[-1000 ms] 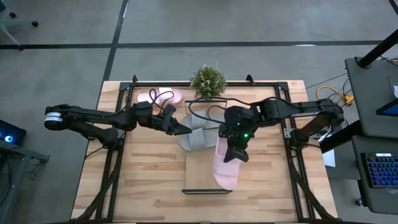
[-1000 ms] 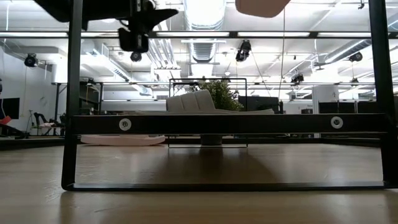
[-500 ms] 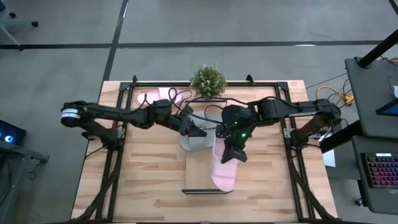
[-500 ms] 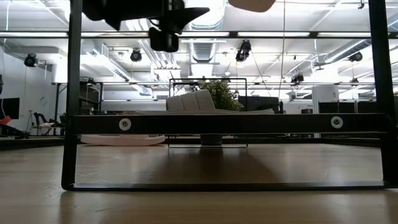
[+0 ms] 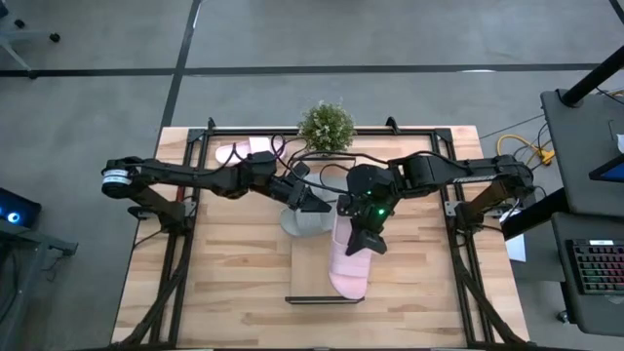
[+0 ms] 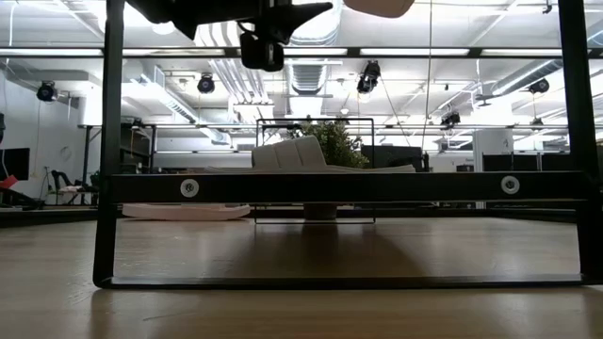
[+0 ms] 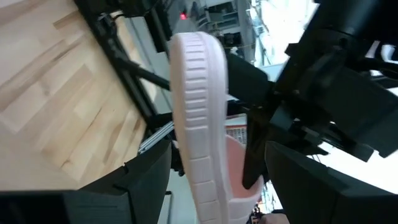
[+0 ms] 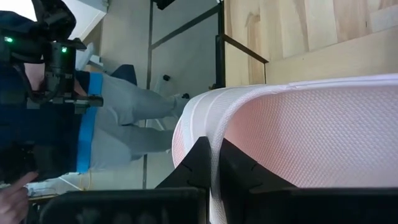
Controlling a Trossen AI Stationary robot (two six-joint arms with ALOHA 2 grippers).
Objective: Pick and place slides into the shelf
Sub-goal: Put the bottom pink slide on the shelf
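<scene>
My right gripper (image 5: 366, 241) is shut on a pale pink slide (image 5: 348, 268), held high over the light-wood shelf board (image 5: 312, 278). My left gripper (image 5: 317, 205) is open and high too, close beside that slide's far end. In the left wrist view its fingers frame the slide's ribbed sole edge (image 7: 194, 118); whether they touch it I cannot tell. A grey slide (image 5: 304, 220) lies on the shelf board below the left gripper. A second pink slide (image 5: 239, 152) lies flat at the far left. In the low view the held slide (image 6: 377, 6) shows at the top edge. My right gripper pinches the pink slide between its two fingers by a rim (image 8: 206, 121) beside a mesh-textured pink surface. It comes from above, near the slide's middle. The slide is lifted clear of the table, its length running toward the near edge.
A potted plant (image 5: 327, 125) stands at the far edge. Black rails (image 5: 180, 244) run down both sides of the table, and a black frame bar (image 6: 349, 187) crosses the near edge. A thin wire frame (image 5: 325, 298) ends the shelf. A person (image 8: 118, 124) stands beyond the table.
My left gripper has travelled toward the table's right, from over the grey slide's left side to right beside the held pink slide, staying high. My right gripper has kept the pink slide aloft over the shelf, nearly in place.
</scene>
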